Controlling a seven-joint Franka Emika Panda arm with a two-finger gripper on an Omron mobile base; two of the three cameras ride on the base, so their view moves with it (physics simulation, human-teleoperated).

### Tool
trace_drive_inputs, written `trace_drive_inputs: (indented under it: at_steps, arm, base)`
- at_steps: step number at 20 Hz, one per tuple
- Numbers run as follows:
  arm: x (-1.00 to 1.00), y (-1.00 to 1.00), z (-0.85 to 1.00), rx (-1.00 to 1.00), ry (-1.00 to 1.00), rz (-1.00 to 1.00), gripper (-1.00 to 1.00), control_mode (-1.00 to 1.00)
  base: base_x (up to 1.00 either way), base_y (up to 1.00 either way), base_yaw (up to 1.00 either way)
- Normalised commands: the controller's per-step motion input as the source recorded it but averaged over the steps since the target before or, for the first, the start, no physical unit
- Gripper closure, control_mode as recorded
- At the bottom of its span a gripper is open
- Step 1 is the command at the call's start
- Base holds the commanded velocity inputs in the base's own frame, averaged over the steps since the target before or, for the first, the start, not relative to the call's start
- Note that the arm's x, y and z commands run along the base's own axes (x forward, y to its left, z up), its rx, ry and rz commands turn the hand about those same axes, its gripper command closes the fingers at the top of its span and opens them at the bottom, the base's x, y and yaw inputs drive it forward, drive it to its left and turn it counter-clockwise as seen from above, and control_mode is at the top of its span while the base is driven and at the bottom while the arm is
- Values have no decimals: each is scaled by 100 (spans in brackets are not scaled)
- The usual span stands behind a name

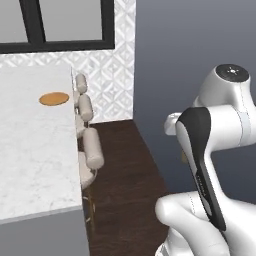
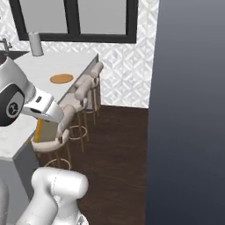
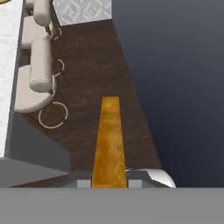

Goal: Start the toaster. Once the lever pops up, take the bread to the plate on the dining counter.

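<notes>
One slice of bread [image 3: 109,140] sits pinched edge-on in my end effector [image 3: 109,177] above the dark floor [image 3: 92,65], carried clear of the stools [image 3: 37,74] toward the plate [image 1: 53,99] on the marble bench [image 1: 30,160].

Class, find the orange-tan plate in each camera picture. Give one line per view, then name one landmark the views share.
Left base view: the plate lies upper left, on the dining counter.
Right base view: it lies upper left, on the counter's far part.
Hand view: only a sliver of the plate's edge shows, in the top left corner.
Shared landmark: the row of beige stools along the counter's edge.
</notes>
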Motion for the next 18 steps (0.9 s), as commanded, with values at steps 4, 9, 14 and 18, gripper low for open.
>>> trace_drive_inputs:
  at_steps: [4, 9, 14, 18]
  arm:
    - [0, 0, 0, 0, 0, 0, 100, 100]
    - [0, 0, 0, 0, 0, 0, 100, 100]
    - [0, 0, 0, 0, 0, 0, 100, 100]
    - [0, 0, 0, 0, 0, 0, 100, 100]
  base:
    - [100, -97, 8]
    - [100, -74, 7]
    - [100, -31, 21]
    - [100, -8, 44]
